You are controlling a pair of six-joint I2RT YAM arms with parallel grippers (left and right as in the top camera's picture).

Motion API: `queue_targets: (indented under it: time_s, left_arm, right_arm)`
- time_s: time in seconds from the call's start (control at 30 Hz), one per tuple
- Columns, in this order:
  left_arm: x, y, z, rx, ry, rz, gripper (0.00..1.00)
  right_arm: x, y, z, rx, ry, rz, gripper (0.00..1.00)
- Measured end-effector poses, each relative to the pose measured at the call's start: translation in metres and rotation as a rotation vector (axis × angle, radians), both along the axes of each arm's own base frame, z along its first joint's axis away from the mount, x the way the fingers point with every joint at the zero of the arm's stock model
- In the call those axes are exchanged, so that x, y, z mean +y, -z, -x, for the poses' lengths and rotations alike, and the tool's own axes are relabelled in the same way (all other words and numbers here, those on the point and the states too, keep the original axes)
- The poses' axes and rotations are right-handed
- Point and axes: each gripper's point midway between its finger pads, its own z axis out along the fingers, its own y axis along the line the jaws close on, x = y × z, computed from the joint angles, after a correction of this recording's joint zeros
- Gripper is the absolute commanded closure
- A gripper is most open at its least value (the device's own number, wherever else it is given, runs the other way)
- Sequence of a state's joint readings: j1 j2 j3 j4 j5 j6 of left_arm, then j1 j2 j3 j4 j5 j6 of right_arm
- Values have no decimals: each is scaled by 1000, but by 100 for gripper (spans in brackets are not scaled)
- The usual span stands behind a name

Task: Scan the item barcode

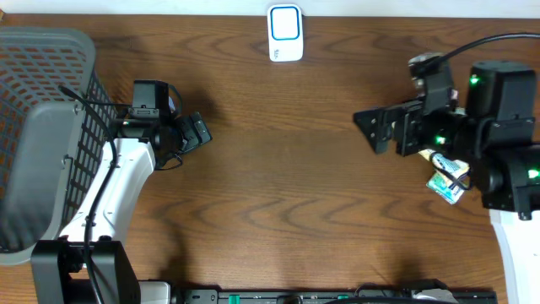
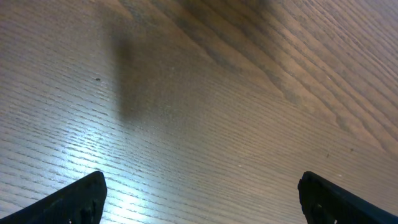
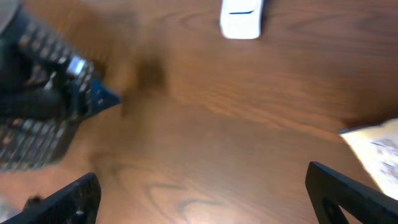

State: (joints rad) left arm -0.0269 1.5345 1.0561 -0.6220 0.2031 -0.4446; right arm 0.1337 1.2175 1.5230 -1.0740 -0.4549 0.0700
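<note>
Item: a small white-and-green printed packet (image 1: 447, 184) lies on the brown wood-grain surface (image 1: 287, 169) at the far right, partly hidden under the right arm; its label detail is too small to read.
Right pincer (image 1: 377, 131): wide open and holding nothing, pointing toward the middle of the surface; the right wrist view is blurred, but both dark fingertips (image 3: 68, 199) stand far apart with bare wood between them.
Key relation: the packet sits behind and just to the outer side of the right pincer, close under the wrist, so by my read that pincer has to draw back toward its own base before it can come down on it. In the right wrist view only a pale corner of the packet (image 3: 376, 146) shows at the right edge.
Long axis: appears to run diagonally across the surface, though the arm covers too much to be sure.
Nearer arm: the right, clearly; the left is well apart across the surface.
Left pincer (image 1: 196, 133): spread open and empty, over bare wood.
Scanner: a white rounded device with a blue-outlined panel (image 1: 285, 32) rests at the far edge, middle, well apart from the packet.
Container: a grey plastic mesh basket (image 1: 42, 127) stands at the far left beside the left arm; nothing shows inside it.
</note>
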Motion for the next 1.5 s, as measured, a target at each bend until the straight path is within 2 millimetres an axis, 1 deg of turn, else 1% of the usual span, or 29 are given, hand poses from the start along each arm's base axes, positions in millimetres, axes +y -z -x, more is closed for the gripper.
queue_targets:
  time_s: [0.1,0.2,0.5,0.63,0.73,0.83,0.87,1.03,1.1,1.17,1.23,1.3,1.4,1.5]
  left_arm:
    - [0,0,0,0,0,0,2]
    - [0,0,0,0,0,0,2]
    - [0,0,0,0,0,0,2]
    - [0,0,0,0,0,0,2]
    - [0,0,0,0,0,0,2]
    - [0,0,0,1,0,0,2]
    - [0,0,0,0,0,0,2]
    - [0,0,0,0,0,0,2]
    - [0,0,0,0,0,0,2]
    - [0,0,0,0,0,0,2]
    - [0,0,0,0,0,-1,3]
    - [0,0,0,0,0,0,2]
    - [0,0,0,0,0,-1,2]
    - [0,0,0,1,0,0,2]
  right_arm:
    - [6,1,4,5,-24,1,1]
    - [4,2,3,6,-16,13,1]
    - [-18,7,-8,-29,70,129,1]
    - [-24,2,-24,-131,73,188,1]
    - [-26,4,-36,-240,56,230,1]
    - [-28,10,-36,-366,44,263,1]
    - [-28,13,-34,-378,41,269,1]
    - [-42,31,-9,-578,83,285,1]
    - [-48,42,2,-642,109,283,1]
    - [-53,56,13,-685,144,266,1]
    - [-59,75,25,-715,194,233,1]
    - [-65,88,33,-740,237,203,1]
    - [-71,112,42,-767,287,163,1]
    - [-75,134,46,-775,312,144,1]
